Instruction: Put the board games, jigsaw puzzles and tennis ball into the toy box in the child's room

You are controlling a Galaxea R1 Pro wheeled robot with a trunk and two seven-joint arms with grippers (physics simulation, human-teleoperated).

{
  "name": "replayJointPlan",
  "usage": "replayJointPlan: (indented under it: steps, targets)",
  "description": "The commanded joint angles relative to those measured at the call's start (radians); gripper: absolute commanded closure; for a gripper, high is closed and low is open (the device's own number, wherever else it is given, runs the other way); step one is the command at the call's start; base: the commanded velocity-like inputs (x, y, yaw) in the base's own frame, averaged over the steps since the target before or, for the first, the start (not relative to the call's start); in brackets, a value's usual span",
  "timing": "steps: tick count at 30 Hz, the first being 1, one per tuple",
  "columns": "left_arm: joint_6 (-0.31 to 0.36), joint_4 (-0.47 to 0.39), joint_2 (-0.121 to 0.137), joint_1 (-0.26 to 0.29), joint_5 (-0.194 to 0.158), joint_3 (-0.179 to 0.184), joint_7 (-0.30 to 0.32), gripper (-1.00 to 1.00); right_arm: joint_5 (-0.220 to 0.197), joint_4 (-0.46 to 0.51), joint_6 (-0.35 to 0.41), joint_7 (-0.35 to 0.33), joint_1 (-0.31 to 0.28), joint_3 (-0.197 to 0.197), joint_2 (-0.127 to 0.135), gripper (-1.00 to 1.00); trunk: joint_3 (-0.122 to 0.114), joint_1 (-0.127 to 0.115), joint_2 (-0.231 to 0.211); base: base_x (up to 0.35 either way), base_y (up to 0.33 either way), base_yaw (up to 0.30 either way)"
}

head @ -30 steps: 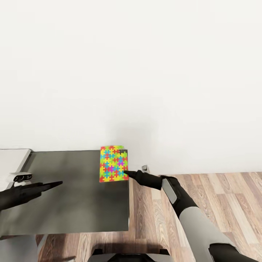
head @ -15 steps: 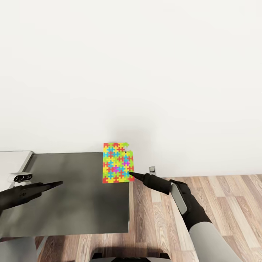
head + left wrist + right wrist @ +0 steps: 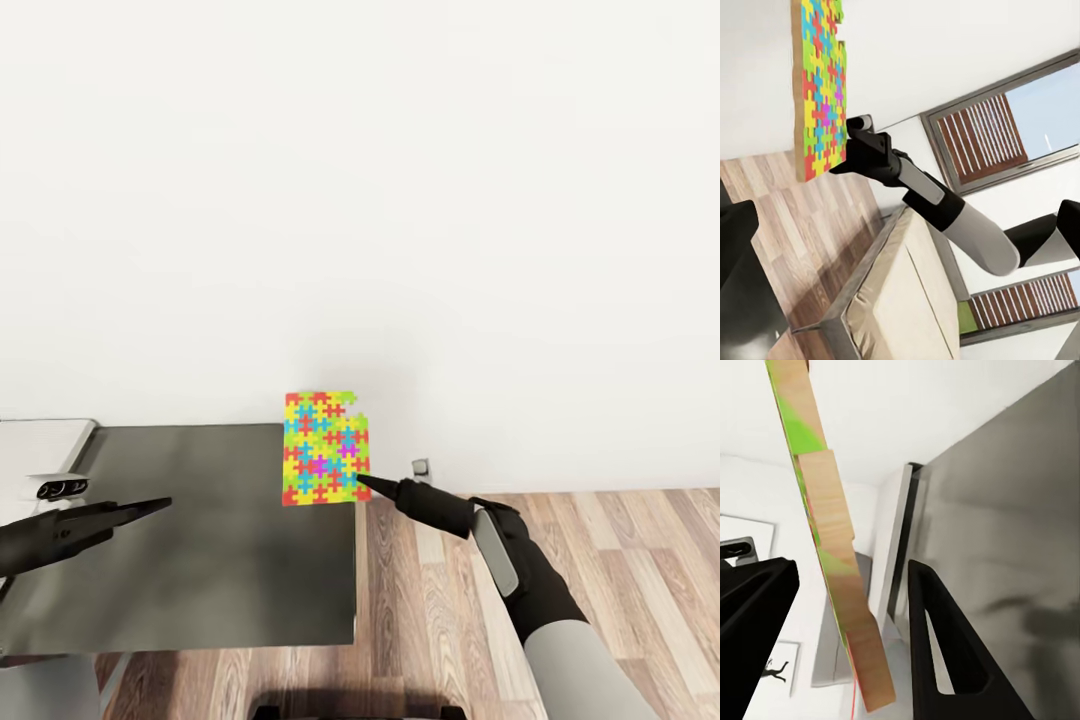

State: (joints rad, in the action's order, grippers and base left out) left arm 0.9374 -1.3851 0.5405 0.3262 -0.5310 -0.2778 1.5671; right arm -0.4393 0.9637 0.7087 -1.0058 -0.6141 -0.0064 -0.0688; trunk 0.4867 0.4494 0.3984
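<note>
Stretching across the lower left is the dark grey section of the table [image 3: 200, 540], with wood-plank floor [image 3: 600, 540] to its right and a white wall [image 3: 400, 200] behind. The jigsaw puzzle [image 3: 326, 447] stands upright above the table's far right corner, its lower corner pinched by the right gripper [image 3: 362, 482]; the right wrist view shows the wooden edge [image 3: 832, 540] between the fingers. The left gripper [image 3: 150, 508] hovers over the table's left side, whether spread or closed I cannot tell.
</note>
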Motion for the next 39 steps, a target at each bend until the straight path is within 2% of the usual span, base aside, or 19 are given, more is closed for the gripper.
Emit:
replayJointPlan:
  steps: [1, 6, 18, 30, 39]
  targets:
    - [0.011, 0.000, 0.001, 0.001, 0.000, 0.000, 0.004, -1.00, -0.003, 0.006, 0.005, 0.000, 0.003, -0.001, 0.000, 1.00, 0.000, 0.001, 0.002, 0.000, 0.000, 0.068]
    - [0.010, 0.000, 0.000, 0.001, 0.000, 0.003, 0.004, -1.00, -0.003, 0.034, 0.005, -0.001, 0.023, -0.003, 0.000, 1.00, -0.009, 0.001, 0.002, 0.000, 0.000, 0.072]
    - [0.009, 0.000, -0.001, 0.001, 0.001, 0.003, 0.004, -1.00, -0.003, 0.046, 0.003, -0.001, 0.028, 0.000, -0.002, 1.00, -0.028, 0.001, 0.002, 0.000, 0.000, 0.082]
    - [0.009, 0.000, -0.001, 0.001, 0.001, 0.003, 0.004, -1.00, -0.003, 0.049, 0.003, 0.003, 0.028, 0.002, -0.003, 1.00, -0.031, 0.001, 0.002, 0.000, 0.000, 0.014]
    - [0.008, 0.000, -0.002, 0.001, 0.006, 0.004, 0.004, -1.00, -0.003, 0.080, -0.009, 0.003, 0.035, 0.002, -0.002, 1.00, -0.043, 0.001, 0.002, 0.000, 0.000, 0.018]
